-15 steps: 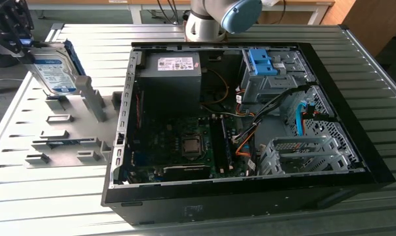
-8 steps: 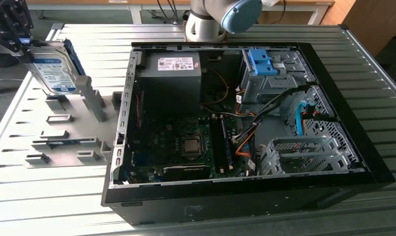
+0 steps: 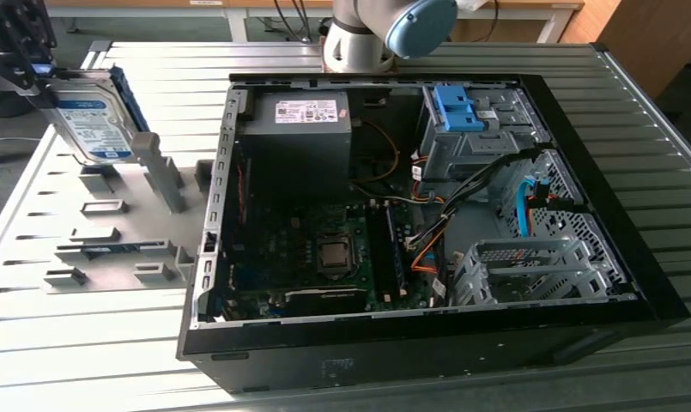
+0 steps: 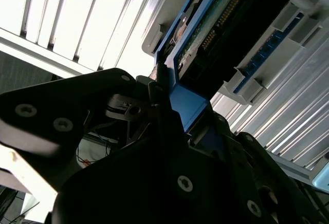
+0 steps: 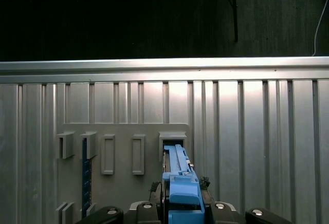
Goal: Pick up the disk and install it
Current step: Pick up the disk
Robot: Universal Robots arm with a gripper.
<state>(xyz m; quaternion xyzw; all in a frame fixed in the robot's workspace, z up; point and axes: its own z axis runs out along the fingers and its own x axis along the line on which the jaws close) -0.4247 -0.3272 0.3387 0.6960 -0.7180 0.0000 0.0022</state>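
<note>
In the exterior view the disk (image 3: 93, 124), silver with a white-and-blue label and a blue carrier, hangs tilted at the exterior view's far left. My gripper (image 3: 27, 73) is shut on its upper end. The disk's lower end is just over a slot of the grey fixture plate (image 3: 105, 245); I cannot tell whether they touch. In the first wrist view the carrier's blue edge (image 5: 177, 175) runs out from between the black fingers (image 5: 221, 207) towards an open slot (image 5: 172, 139). The second wrist view shows the disk's circuit-board side (image 4: 216, 23) and the clamped blue frame (image 4: 190, 106).
An open black computer case (image 3: 620, 257) lies at the exterior view's right, with a blue-topped drive bay (image 3: 460, 107) at its far corner and a bare metal cage (image 3: 529, 266) nearer. A tall grey post (image 3: 162, 176) stands beside the disk. The arm's base (image 3: 362, 43) stands behind the case.
</note>
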